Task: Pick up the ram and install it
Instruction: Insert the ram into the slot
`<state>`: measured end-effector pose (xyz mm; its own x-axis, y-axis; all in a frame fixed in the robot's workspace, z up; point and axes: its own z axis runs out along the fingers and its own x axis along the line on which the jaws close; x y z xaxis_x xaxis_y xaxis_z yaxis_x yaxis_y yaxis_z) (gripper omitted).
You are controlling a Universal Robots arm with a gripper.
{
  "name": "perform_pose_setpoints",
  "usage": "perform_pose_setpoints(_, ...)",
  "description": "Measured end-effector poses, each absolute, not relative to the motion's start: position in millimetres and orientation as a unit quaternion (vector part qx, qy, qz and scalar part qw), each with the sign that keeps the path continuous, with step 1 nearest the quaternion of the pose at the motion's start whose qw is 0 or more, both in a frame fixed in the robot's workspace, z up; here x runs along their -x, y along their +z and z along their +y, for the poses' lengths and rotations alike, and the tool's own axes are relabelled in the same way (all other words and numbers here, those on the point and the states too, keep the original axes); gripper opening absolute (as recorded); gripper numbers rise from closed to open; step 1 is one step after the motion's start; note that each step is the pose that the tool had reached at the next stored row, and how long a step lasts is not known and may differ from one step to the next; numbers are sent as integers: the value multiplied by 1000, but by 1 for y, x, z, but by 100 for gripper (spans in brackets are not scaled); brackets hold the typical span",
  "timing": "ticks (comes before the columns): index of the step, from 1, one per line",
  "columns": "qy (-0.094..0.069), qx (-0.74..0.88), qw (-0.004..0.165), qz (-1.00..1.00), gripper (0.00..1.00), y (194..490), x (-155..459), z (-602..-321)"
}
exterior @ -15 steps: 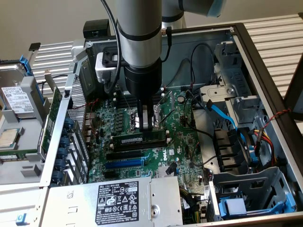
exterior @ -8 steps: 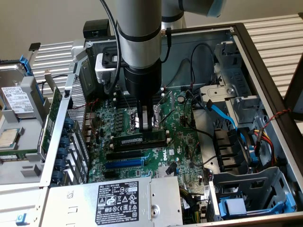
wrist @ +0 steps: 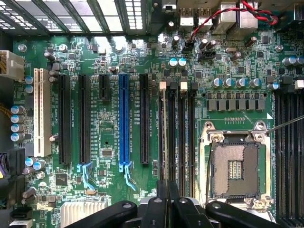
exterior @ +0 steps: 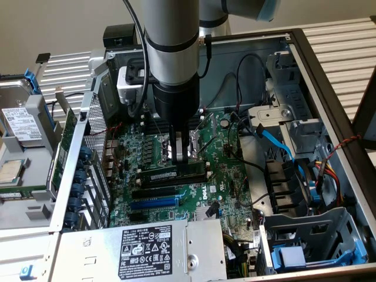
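Green motherboard (exterior: pixel 226 170) seen at centre frame, blue expansion slot (exterior: pixel 154 202) just below, labelled power supply (exterior: pixel 147 247) set along bottom edge, hard drive (exterior: pixel 20 123) placed far left.

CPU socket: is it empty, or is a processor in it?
Empty. The CPU socket shows its bare contact grid; no processor covers it.

My arm (exterior: pixel 170 23) is a silver-grey tube with a black band (exterior: pixel 171 44), a pale blue joint cap (exterior: pixel 267 9), a white camera box (exterior: pixel 130 82), a black cable (exterior: pixel 134 19) and a black-linked gripper (exterior: pixel 183 151).
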<state>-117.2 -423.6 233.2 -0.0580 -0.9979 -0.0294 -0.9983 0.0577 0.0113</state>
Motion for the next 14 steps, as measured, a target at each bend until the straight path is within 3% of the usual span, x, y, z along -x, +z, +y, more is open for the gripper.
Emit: perform_pose_setpoints(14, 13, 685, 9, 729, 12, 230, 117, -424)
